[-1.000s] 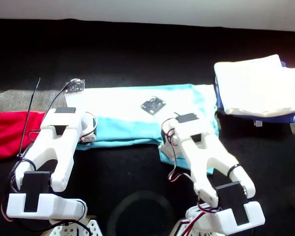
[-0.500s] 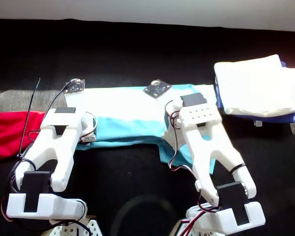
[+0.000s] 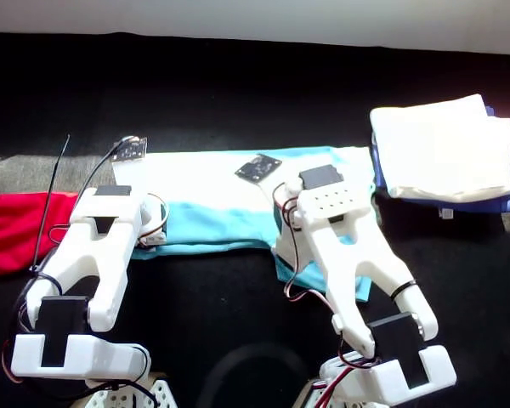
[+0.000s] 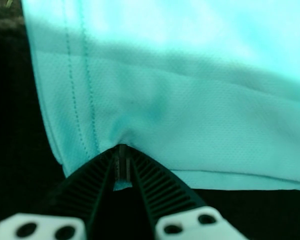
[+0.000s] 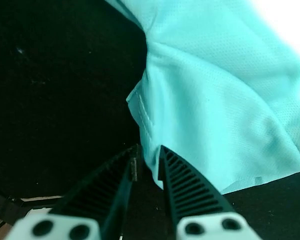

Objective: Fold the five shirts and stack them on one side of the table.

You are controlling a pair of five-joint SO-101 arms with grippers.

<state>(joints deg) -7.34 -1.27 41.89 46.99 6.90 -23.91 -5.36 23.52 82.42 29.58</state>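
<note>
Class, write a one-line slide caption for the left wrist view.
Left claw pinches the turquoise shirt at its stitched edge.

"Where could a hand pass on the worktop [image 3: 238, 93]?"

"There is open dark surface along the whole far strip at 12 o'clock. There is also a patch at 6 o'clock, between the two arm bases."

"And what is in the way?"

"The teal shirt [image 3: 212, 191] lies across the middle. The left arm [image 3: 89, 255] is over its 8 o'clock end and the right arm [image 3: 348, 246] over its 4 o'clock corner. A red shirt [image 3: 13, 229] lies at 9 o'clock, and a stack of folded shirts [image 3: 442, 149] is at 2 o'clock, just beside the teal one."
</note>
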